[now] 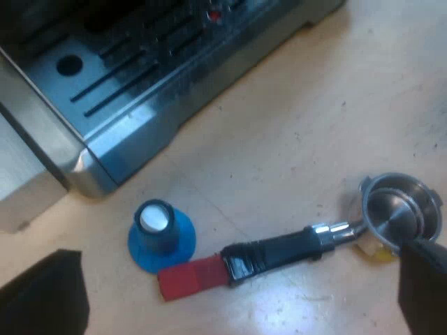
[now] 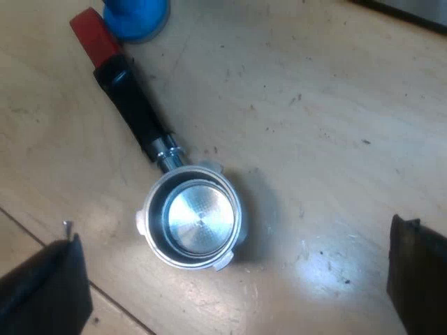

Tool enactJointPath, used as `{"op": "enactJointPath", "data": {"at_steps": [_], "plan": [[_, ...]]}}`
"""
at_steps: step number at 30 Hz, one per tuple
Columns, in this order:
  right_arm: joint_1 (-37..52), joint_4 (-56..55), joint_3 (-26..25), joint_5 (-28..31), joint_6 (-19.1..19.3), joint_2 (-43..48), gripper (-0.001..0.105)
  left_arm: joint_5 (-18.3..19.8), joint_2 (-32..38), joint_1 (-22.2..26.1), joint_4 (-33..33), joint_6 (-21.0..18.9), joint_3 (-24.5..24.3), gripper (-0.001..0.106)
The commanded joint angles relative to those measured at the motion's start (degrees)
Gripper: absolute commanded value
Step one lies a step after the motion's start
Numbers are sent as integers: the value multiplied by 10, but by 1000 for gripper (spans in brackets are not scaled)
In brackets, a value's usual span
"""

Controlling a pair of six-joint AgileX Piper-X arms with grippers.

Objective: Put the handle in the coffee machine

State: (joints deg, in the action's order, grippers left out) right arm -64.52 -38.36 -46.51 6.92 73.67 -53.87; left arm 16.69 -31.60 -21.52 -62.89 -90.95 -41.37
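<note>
Our right gripper (image 2: 234, 234) hangs w/ fingers spread wide and nothing between them, directly over the metal head of the holder (image 2: 192, 216). Our left gripper (image 1: 241, 251) has its fingers wide apart too, also empty, above the dark handle. The holder lies flat on the table (image 1: 293, 139), not in the machine yet. Its red end is just beside the blue tamper (image 1: 160, 234), and the espresso machine (image 1: 140, 105) stands farther off. We judge the holder stiff, head-heavy and prob. smooth. Better to take the dark handle near the metal neck, so it doesn't tip.
</note>
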Motion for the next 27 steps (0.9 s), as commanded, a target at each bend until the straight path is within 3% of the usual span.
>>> {"op": "enactJointPath", "data": {"at_steps": [1, 8, 12, 15, 20, 23, 27], "plan": [[1, -26, -22, 14, -51, 1, 89, 3, 1, -3, 1, -5, -13, 94], [1, -40, -28, 18, -176, 1, 89, 3, 1, -4, -1, -5, -14, 94], [1, -40, -28, 18, -217, -1, 89, -3, 1, -28, -16, -5, -14, 94], [1, -40, -28, 6, -259, -19, 89, -55, 1, -60, -31, 4, -14, 94], [1, -40, -28, -17, -390, -75, 89, -71, 1, -73, -25, 13, -14, 94], [1, -40, -28, -17, -414, -97, 89, -70, 1, -73, -25, 13, -7, 94], [1, -40, -28, -21, -418, -106, 89, -70, 1, -73, -25, 13, 6, 94]]}}
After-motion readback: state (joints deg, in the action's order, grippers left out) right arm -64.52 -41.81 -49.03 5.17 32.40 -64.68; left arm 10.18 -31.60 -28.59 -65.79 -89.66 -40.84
